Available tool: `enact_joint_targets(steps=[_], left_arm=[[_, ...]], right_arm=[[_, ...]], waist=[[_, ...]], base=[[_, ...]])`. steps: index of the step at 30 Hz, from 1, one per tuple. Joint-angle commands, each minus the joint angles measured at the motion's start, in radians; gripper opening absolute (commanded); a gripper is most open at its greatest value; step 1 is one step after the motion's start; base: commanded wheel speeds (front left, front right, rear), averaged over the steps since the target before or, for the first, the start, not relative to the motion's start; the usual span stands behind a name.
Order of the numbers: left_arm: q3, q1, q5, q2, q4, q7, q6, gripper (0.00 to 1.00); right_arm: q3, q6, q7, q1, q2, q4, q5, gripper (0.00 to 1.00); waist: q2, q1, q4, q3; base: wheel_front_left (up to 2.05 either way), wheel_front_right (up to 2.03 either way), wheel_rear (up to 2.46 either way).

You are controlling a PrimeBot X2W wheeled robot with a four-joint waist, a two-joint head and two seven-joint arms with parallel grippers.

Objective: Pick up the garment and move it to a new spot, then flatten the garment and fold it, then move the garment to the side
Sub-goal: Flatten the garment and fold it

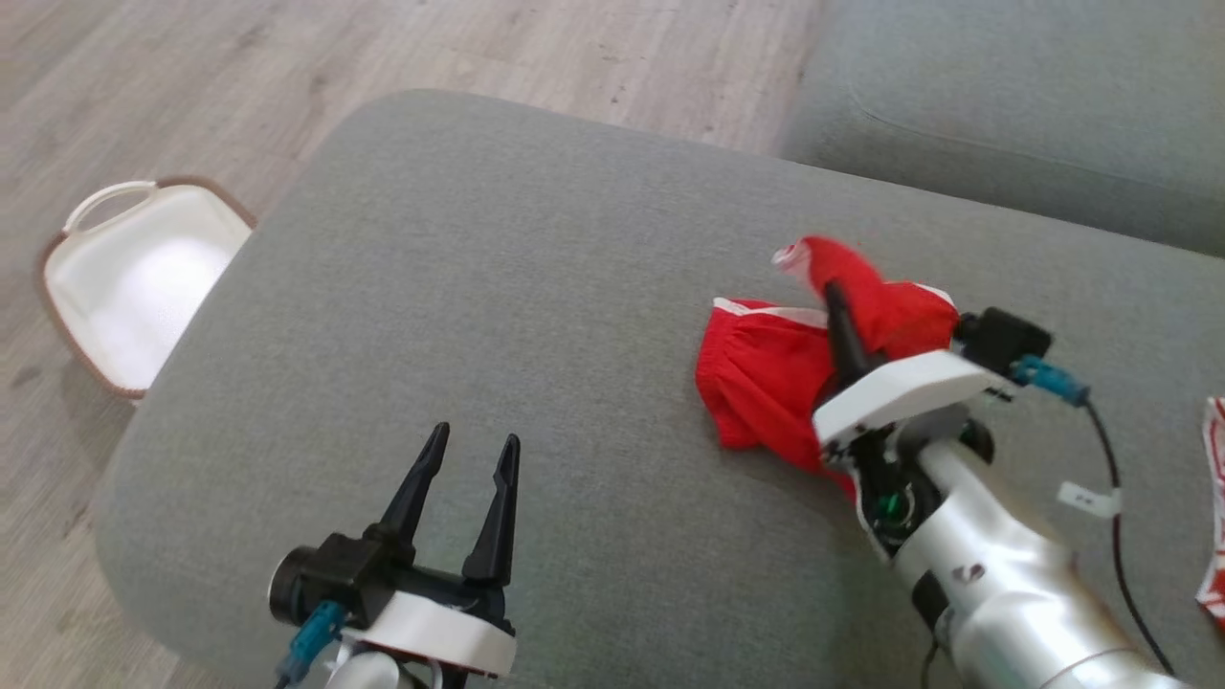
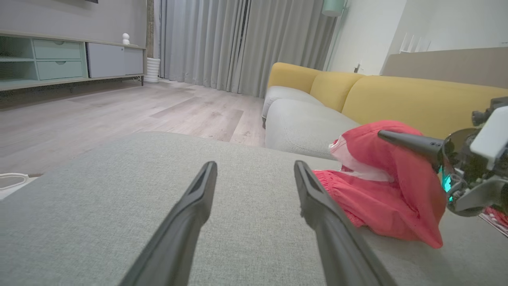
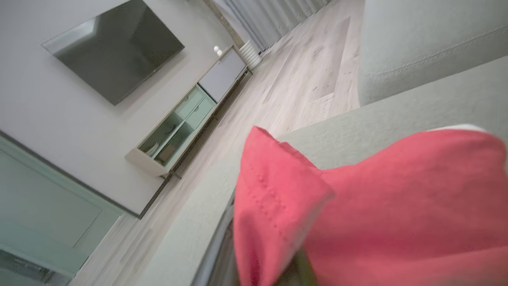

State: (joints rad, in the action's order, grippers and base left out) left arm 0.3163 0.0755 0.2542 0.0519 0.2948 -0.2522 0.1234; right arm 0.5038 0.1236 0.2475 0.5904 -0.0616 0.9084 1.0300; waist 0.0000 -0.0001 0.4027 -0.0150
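Sweeping across from the outer side of my left gripper (image 1: 477, 437), I first passed the white plastic basket with a brown rim (image 1: 144, 287), which sat on the floor out beyond that gripper's outer finger. The left gripper hovered with its two dark fingers spread wide and nothing between them. Ahead of its tips was bare grey fabric sofa cushion (image 1: 536, 268). Off its inner side lay the red garment with white trim (image 1: 766, 383), bunched on the cushion, its upper part gathered up around my right gripper (image 1: 835, 301), which was clamped shut on a fold of it. Past that gripper's outer side a red-and-white patterned cloth (image 1: 1213, 507) lay on the cushion.

My worry was the grip. Red cloth hid much of the fingers in the right wrist view, so I couldn't judge how much fabric they had. A thin pinch could slip on the lift, and the trailing part could drag and stay crumpled. A careless swing might also snag the patterned cloth. I saw nothing in the basket.
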Motion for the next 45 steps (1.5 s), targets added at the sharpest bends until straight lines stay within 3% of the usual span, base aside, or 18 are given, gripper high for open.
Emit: enact_joint_targets(steps=[1,11,17,18,19,26,34,38,43,44,45], left_arm=[[-0.035,0.031,-0.002,0.005,-0.025,-0.01,-0.001,1.0],[-0.031,0.025,0.004,0.003,-0.026,-0.01,0.0,1.0],[-0.03,0.038,0.009,0.002,-0.024,-0.01,0.0,1.0],[-0.03,0.039,0.009,0.002,-0.024,-0.01,0.0,1.0],[-0.031,0.04,0.01,0.001,-0.023,-0.01,-0.001,1.0],[-0.042,0.045,0.014,0.001,-0.02,-0.01,-0.004,1.0],[-0.061,0.04,0.013,0.0,-0.039,-0.01,-0.01,1.0],[-0.084,0.037,0.016,0.0,-0.076,-0.01,-0.014,1.0],[-0.104,0.032,0.014,-0.001,-0.119,-0.01,-0.019,1.0],[-0.104,0.032,0.014,-0.001,-0.119,-0.01,-0.019,1.0],[-0.108,0.03,0.013,-0.001,-0.125,-0.01,-0.02,1.0]], right_arm=[[0.028,0.007,0.005,0.012,0.011,-0.032,0.009,0.0],[0.22,0.007,0.011,0.02,0.011,-0.048,0.1,0.0],[0.334,0.007,-0.01,0.029,0.011,0.003,0.126,0.0],[0.361,0.007,-0.023,0.032,0.011,0.022,0.121,0.35],[0.386,0.007,-0.037,0.034,0.011,0.04,0.116,1.0],[0.509,0.007,-0.067,0.055,0.011,0.091,0.071,1.0],[0.504,0.007,0.0,0.104,0.011,0.129,0.002,1.0],[0.354,0.007,0.014,0.165,-0.02,0.146,-0.136,1.0],[0.046,0.007,0.014,0.072,-0.077,-0.012,-0.403,1.0],[0.046,0.007,0.014,0.072,-0.077,-0.012,-0.403,1.0],[-0.02,0.007,0.014,0.029,-0.076,-0.058,-0.463,1.0]], waist=[[0.0,0.0001,0.011,0.003],[0.0,0.0001,0.044,-0.013],[0.0,0.0001,0.048,-0.028],[0.0,0.0001,0.047,-0.029],[0.0,0.0001,0.046,-0.029],[0.0,0.0001,0.011,-0.017],[0.0,0.0001,-0.054,0.013],[0.0,0.0001,-0.111,0.027],[0.0,0.0001,-0.168,0.031],[0.0,0.0001,-0.168,0.031],[0.0,0.0001,-0.179,0.032]], base=[[0.0,0.0,0.0],[0.0,0.0,0.0],[0.0,0.0,0.0],[0.0,0.0,0.0],[0.0,0.0,0.0],[0.0,0.0,0.0],[0.0,0.0,0.0],[0.0,0.0,0.0],[0.0,0.0,0.0],[0.0,0.0,0.0],[0.0,0.0,0.0]])
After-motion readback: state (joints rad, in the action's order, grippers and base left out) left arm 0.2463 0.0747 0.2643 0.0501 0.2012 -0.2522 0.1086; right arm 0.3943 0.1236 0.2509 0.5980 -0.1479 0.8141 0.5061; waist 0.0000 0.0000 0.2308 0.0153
